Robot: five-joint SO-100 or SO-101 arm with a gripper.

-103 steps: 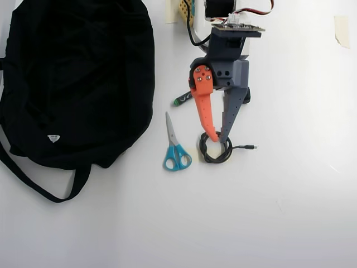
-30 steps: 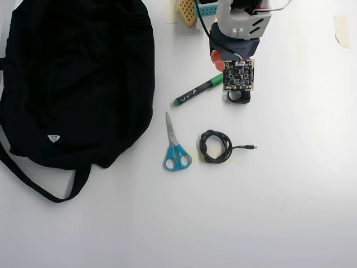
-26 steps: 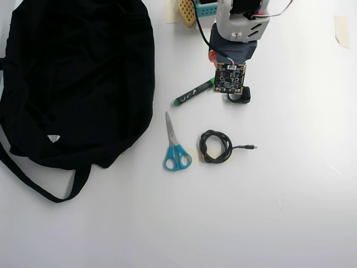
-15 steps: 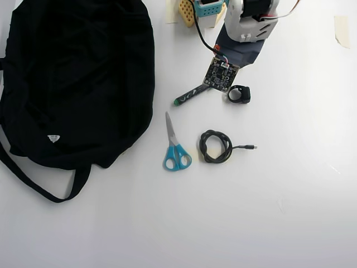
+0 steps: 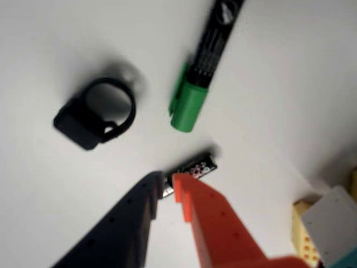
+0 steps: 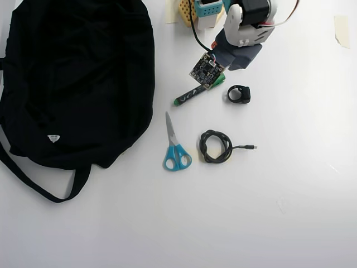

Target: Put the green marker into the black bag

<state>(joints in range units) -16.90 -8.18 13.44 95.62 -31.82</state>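
Note:
The green marker (image 5: 192, 95) lies flat on the white table, dark body with white lettering running to the top edge of the wrist view, green cap pointing at my gripper (image 5: 167, 187). The black and orange fingers stand close together with only a thin slit, a little short of the cap. A short black battery (image 5: 195, 166) lies on the table just past the fingertips. In the overhead view the marker (image 6: 188, 96) lies slanted, its cap end under my wrist's circuit board (image 6: 205, 68), which hides the fingers. The black bag (image 6: 72, 78) fills the left side.
A black ring-shaped clip (image 5: 97, 111) lies left of the cap in the wrist view and right of the marker overhead (image 6: 238, 94). Blue-handled scissors (image 6: 175, 148) and a coiled black cable (image 6: 216, 146) lie below the marker. Yellow and teal blocks (image 6: 195, 8) stand by the arm's base.
The arm drew back from the cable, where its fingers were shut. Over the last second the wrist swung left in the overhead view, from above the ring clip to above the marker's cap end.

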